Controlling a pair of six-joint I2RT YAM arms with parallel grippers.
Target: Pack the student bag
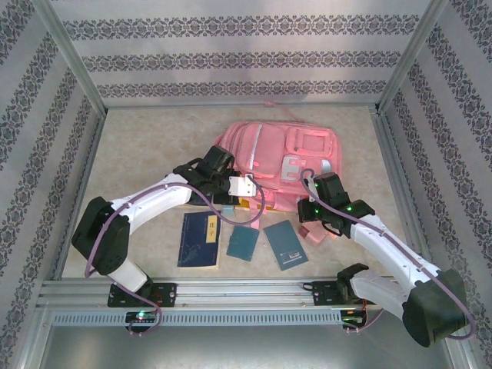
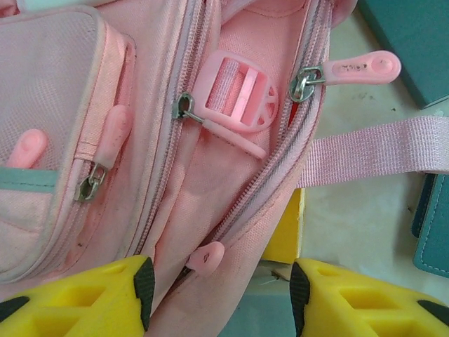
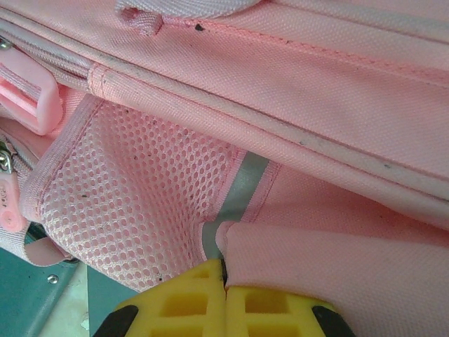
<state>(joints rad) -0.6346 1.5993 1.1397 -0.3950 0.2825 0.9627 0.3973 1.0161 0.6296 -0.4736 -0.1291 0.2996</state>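
The student bag (image 1: 270,154) is a large pink backpack lying at the back middle of the table. My left gripper (image 1: 232,189) is at its near left edge. In the left wrist view the gripper (image 2: 221,288) is open. The bag's (image 2: 196,182) open zip edge and a small pink zip pull (image 2: 205,258) lie between the yellow fingers. The left pad touches the fabric and the right pad stands apart from it. My right gripper (image 1: 309,197) is at the bag's near right corner. It (image 3: 225,281) is shut on a fold of the bag's fabric (image 3: 316,281) beside the mesh pocket (image 3: 133,203).
On the table in front of the bag lie a dark blue book (image 1: 200,238), a teal notebook (image 1: 244,244), a blue notebook (image 1: 285,244) and a small pink item (image 1: 314,231). A pink strap (image 2: 379,151) crosses the table. A yellow thing (image 2: 287,235) pokes out under the bag.
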